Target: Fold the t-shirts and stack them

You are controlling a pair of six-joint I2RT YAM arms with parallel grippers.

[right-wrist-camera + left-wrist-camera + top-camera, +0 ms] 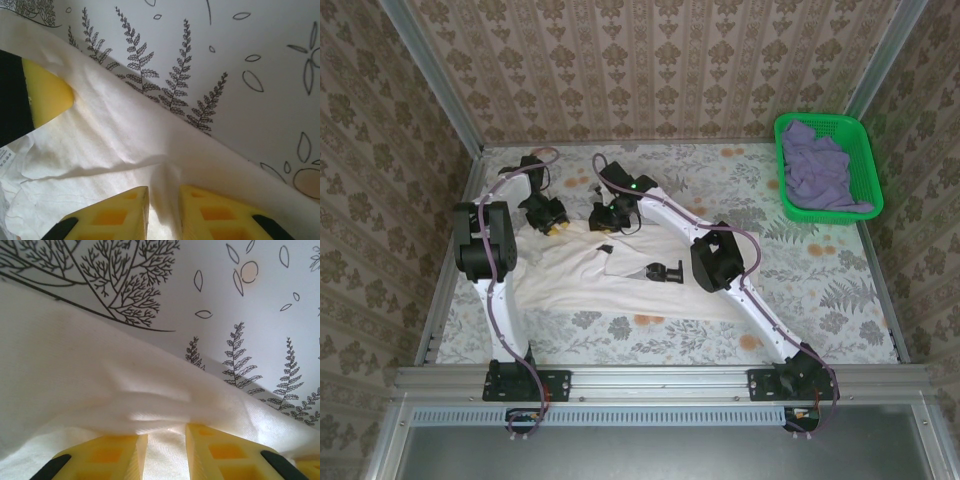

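Overhead, lavender t-shirt lies in the basket; close-up, left fingers and right fingers are still parted at cream t-shirt.

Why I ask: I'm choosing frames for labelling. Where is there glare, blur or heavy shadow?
Top external view: even light, sharp, soft arm shadows on the cream-white cloth t-shirt. Left wrist view: the shirt glows washed-out above the yellow jaws, which look soft. Right wrist view: same bright glow; the fern-printed tablecloth is crisp.
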